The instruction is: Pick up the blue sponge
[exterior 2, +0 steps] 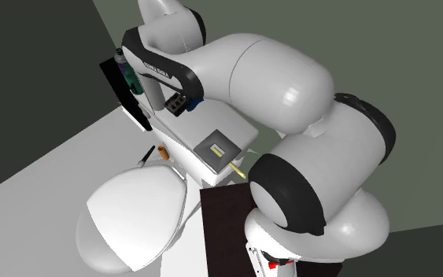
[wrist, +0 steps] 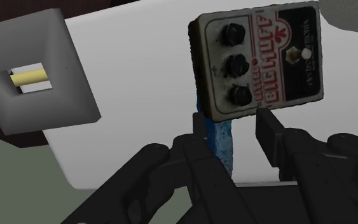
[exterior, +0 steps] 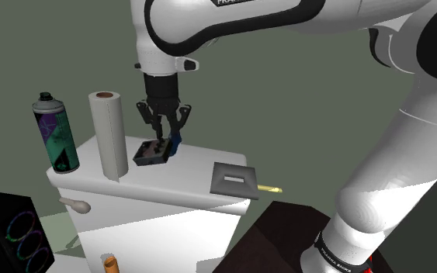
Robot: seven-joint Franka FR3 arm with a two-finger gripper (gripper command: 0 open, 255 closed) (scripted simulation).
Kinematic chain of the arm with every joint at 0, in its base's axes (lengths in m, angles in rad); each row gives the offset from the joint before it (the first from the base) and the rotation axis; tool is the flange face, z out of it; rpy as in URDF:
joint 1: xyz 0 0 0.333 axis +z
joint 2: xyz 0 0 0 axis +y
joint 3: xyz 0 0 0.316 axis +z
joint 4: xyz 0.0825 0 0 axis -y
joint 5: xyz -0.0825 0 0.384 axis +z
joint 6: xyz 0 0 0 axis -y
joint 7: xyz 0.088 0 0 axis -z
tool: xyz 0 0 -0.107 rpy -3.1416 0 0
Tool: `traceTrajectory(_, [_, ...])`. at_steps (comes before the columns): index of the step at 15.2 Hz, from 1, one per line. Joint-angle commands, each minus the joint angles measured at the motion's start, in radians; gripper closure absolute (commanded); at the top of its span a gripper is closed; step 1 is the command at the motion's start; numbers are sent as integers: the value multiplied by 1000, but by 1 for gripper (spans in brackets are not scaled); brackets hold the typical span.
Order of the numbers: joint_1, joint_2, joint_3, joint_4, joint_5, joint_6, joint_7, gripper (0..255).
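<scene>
Tool (exterior: 164,124) centre-left of shoulder view, fingers spread, gripping nothing; blue sponge (wrist: 223,146) on edge between them, beside pedal (wrist: 257,60).

Readable markings, for your log:

- Pedal (wrist: 257,63) — you can read red capitals "BIG MUFF" on its pale face, turned on their side in the wrist view. The white small print on its black end panel is too fine to make out.
- Arm (exterior: 410,139) — you get white letters "FRAN" on the dark band (exterior: 232,4), cut off by the shoulder view's top edge. The black ring (exterior: 339,253) at the foot carries white lettering that looks like "FRANKA EMIKA", barely legible.
- Spray can (exterior: 56,132) — the label has a coloured pattern, but you cannot make out any wording.
</scene>
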Motion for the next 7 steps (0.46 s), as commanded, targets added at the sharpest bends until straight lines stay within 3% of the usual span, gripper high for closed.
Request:
traceTrajectory(1, [-1,-6,-1,21,5,-26,-4,255])
traceTrajectory(7, [-1,-8,-1,76,6,-82,-6,255])
